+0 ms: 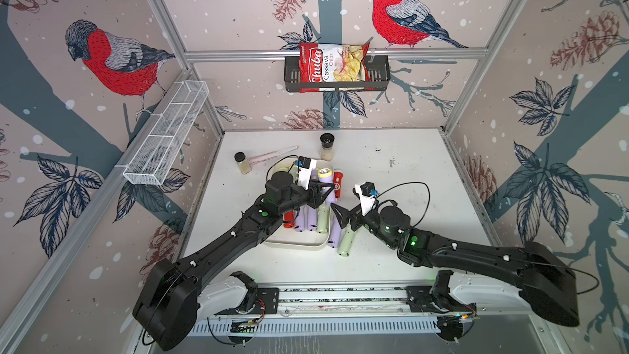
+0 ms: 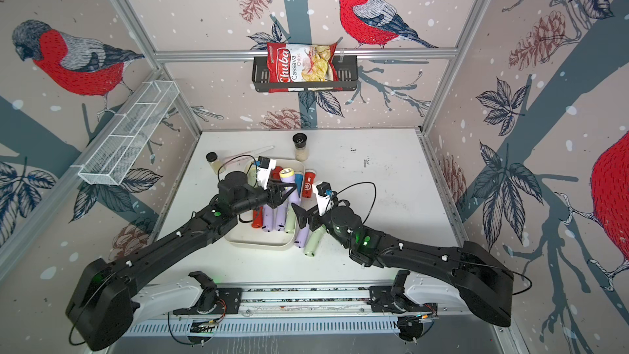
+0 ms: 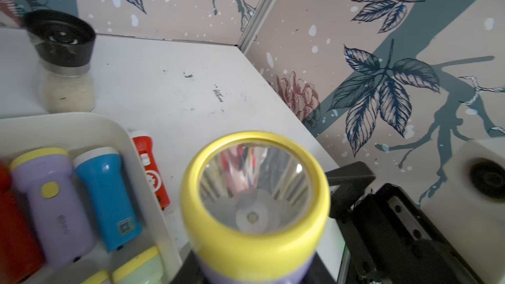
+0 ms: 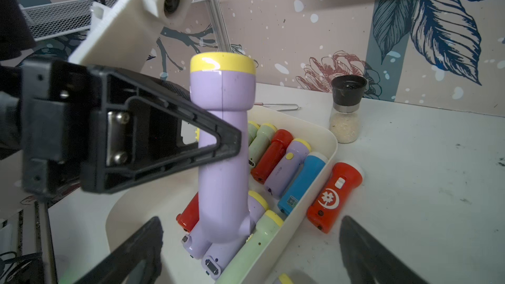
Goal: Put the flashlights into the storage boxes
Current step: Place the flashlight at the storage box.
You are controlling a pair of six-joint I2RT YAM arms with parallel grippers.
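One lilac flashlight [image 4: 222,159] with a yellow head, clamped at mid-handle by the left pincer [image 1: 321,195], jaws drawn narrow round it. Held upright, lens to the ceiling, over the three o'clock side of the cream tray [image 1: 292,245], tail well above the stored flashlights [image 4: 297,178], clear of them. Probably carried on end to clear the tray wall. Unlikely to stand alone, so best tipped flat into line with the rest before letting go.

Roughly nine stored inside, laid side by side in two rows, heads toward twelve o'clock, apparently packed tight to leave room for more.

Right pincer [image 1: 344,216] spread wide and empty, hanging just off the tray's four o'clock corner. Below and beside it, on the white table [image 1: 391,199], a second lilac flashlight [image 1: 335,236] and a pale green flashlight [image 1: 346,244], lying parallel just outside the tray wall. Seemingly poised there for the next pick.

Red flashlight [image 1: 337,183] also outside, flat on the table just beside the wall at two o'clock.

Beyond the tray, a tall jar [image 1: 326,147] at twelve o'clock and a short jar [image 1: 242,163] at ten o'clock, both black-capped, no part of the job.

Judged about three quarters done: four flashlights yet to go in.
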